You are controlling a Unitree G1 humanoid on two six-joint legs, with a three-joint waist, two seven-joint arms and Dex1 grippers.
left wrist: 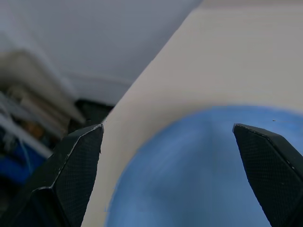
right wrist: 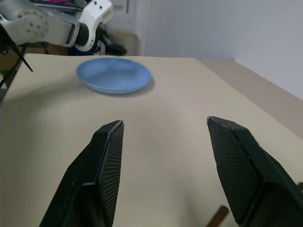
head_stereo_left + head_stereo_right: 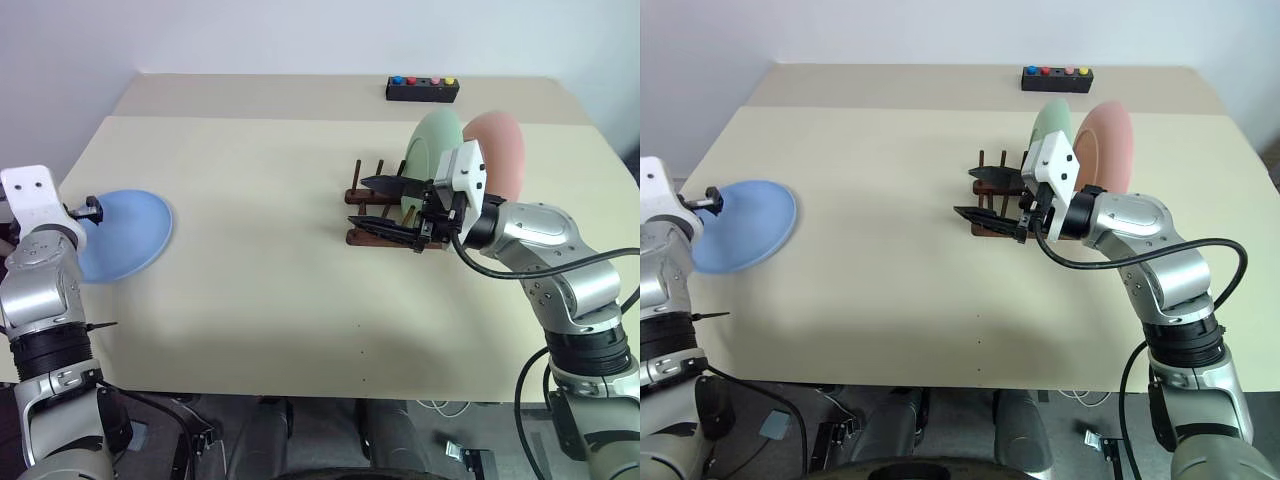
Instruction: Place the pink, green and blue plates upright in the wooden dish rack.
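Table point(image 3: 270, 300) holds blue plate point(image 3: 125, 235) flat beneath spread left fingers point(image 1: 78, 165).

A broad cream-coloured table point(image 3: 260, 260) fills most of the scene, its matte top evenly lit with only soft shadows. A seam runs across its far part, where a slightly darker strip continues to the far edge. Behind it stands a plain white wall point(image 3: 300, 35). Far on the table, right of centre, sits a small black box with coloured buttons point(image 3: 423, 89). Below the near edge, cables point(image 3: 1200, 260) trail over a grey floor.
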